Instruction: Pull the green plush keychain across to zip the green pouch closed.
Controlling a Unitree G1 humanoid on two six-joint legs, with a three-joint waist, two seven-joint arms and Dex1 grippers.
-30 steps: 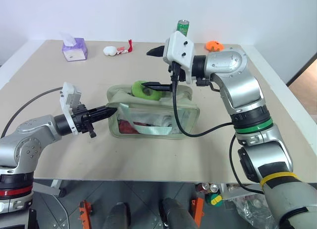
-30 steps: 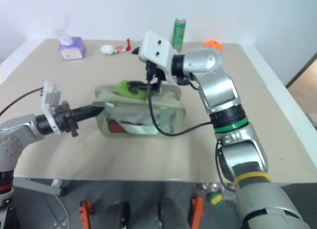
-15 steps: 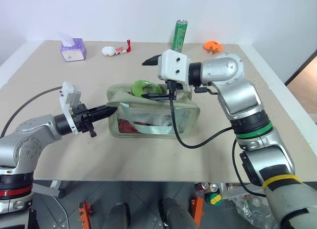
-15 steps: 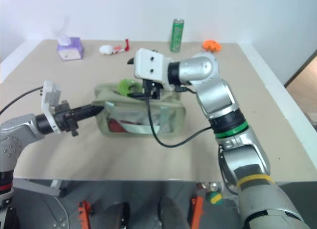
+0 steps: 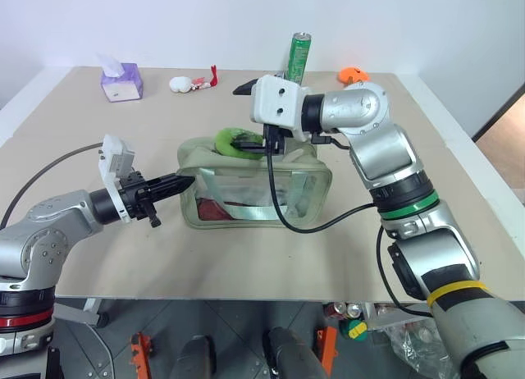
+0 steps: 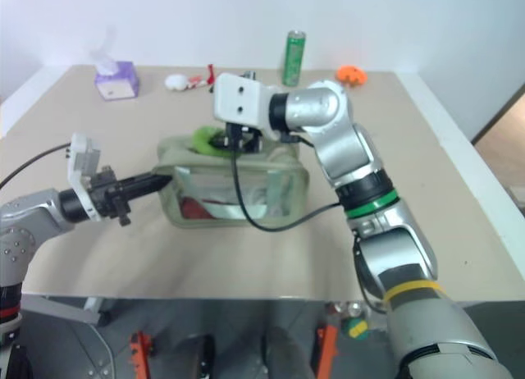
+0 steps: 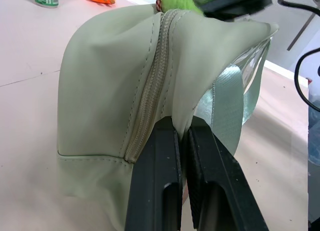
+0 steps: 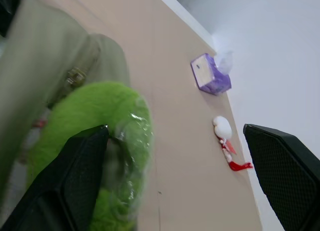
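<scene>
The green pouch (image 5: 246,194) stands mid-table, its zipper (image 7: 150,91) running over the top. My left gripper (image 5: 182,183) is shut on the fabric at the pouch's left end (image 7: 115,76). The green plush keychain (image 5: 232,139), a lime ring, sits on the pouch's top towards its left end. My right gripper (image 5: 244,116) hangs over it, open wide. One finger (image 8: 75,181) lies against the keychain (image 8: 85,116) at its hole; the other stands well clear above it.
At the table's back stand a purple tissue box (image 5: 121,82), a small white and red toy (image 5: 193,84), a tall green can (image 5: 299,55) and an orange object (image 5: 354,75). The right arm's black cable droops across the pouch's front.
My right gripper has rolled and slid left along the pouch's top, and the keychain has shifted slightly left with it. The left gripper has kept its hold and not moved.
</scene>
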